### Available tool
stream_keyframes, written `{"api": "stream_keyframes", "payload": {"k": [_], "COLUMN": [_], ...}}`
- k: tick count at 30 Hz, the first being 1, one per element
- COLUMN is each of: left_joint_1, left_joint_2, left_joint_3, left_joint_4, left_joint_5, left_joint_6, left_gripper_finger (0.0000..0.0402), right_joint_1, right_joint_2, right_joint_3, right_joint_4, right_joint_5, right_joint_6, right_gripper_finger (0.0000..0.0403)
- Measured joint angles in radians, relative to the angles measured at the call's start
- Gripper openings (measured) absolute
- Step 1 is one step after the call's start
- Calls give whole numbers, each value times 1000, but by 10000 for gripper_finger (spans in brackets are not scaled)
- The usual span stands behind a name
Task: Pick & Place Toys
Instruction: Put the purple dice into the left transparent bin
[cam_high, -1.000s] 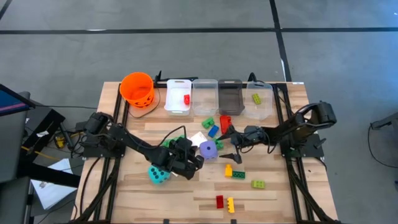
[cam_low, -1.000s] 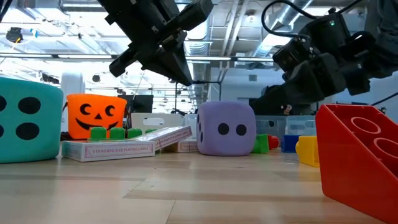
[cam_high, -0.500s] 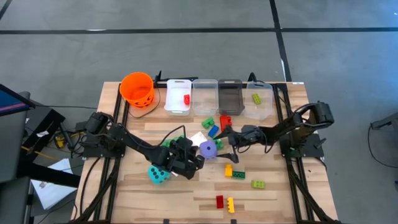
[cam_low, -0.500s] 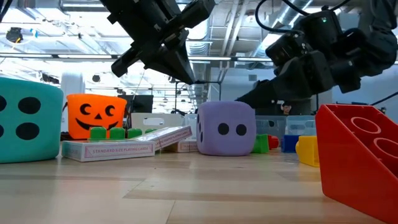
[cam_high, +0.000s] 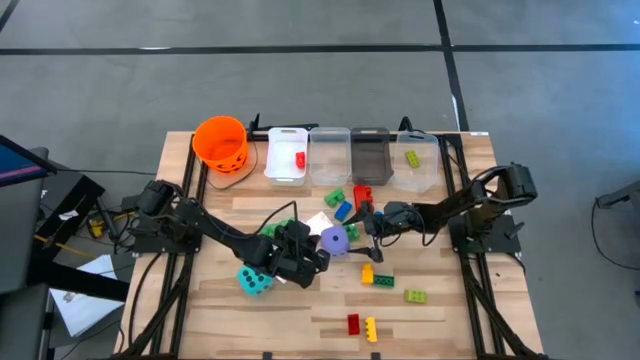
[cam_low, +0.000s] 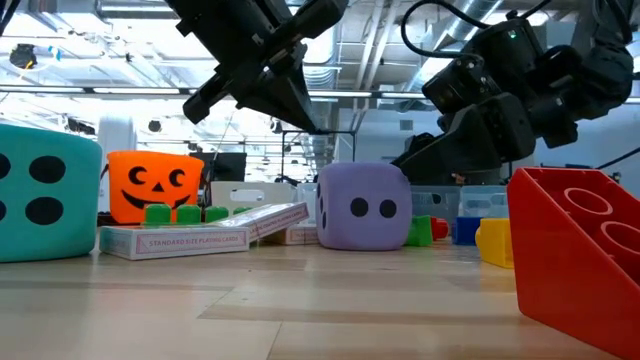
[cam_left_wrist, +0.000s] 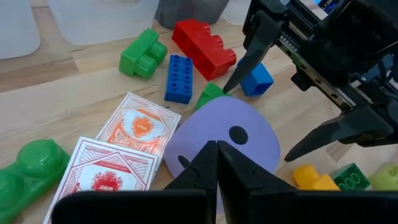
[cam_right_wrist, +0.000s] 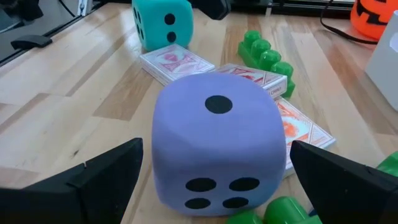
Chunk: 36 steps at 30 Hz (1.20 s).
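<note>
A purple dotted die (cam_high: 335, 240) sits on the table's middle, also in the low view (cam_low: 362, 207). My right gripper (cam_high: 358, 230) is open just right of it. In the right wrist view (cam_right_wrist: 216, 148) its two fingers stand wide on either side of the die (cam_right_wrist: 214, 137), apart from it. My left gripper (cam_high: 320, 254) is shut and empty, hovering above the die's left side (cam_left_wrist: 217, 163). A teal die (cam_high: 254, 280) lies near left. Red-and-white card packs (cam_high: 318, 222) lie beside the purple die.
An orange bucket (cam_high: 221, 142) and a row of clear bins (cam_high: 350, 155) stand along the far edge. Red, green and blue bricks (cam_high: 345, 202) lie behind the die. Yellow and green bricks (cam_high: 378, 277) and red and yellow ones (cam_high: 361, 325) lie toward the near edge.
My right gripper has gone toward the table's left, closer to the purple die, staying open. The die has kept its place.
</note>
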<state>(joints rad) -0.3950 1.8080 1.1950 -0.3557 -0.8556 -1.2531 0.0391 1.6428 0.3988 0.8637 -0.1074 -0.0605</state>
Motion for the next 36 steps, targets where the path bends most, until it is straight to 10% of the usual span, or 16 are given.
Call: {"api": "stream_keyframes", "payload": {"k": [36], "left_joint_1": [4], "left_joint_2": [0], "left_joint_3": [0], "left_joint_4": [25], "left_joint_5": [107], "left_joint_6": [6], "left_gripper_finger": [0], "right_joint_1": [-13], "right_joint_2": [0], "right_joint_3": [45], "right_joint_4": [-20], "right_joint_5": [-49], "right_joint_6": [-9], "right_gripper_finger": [400]}}
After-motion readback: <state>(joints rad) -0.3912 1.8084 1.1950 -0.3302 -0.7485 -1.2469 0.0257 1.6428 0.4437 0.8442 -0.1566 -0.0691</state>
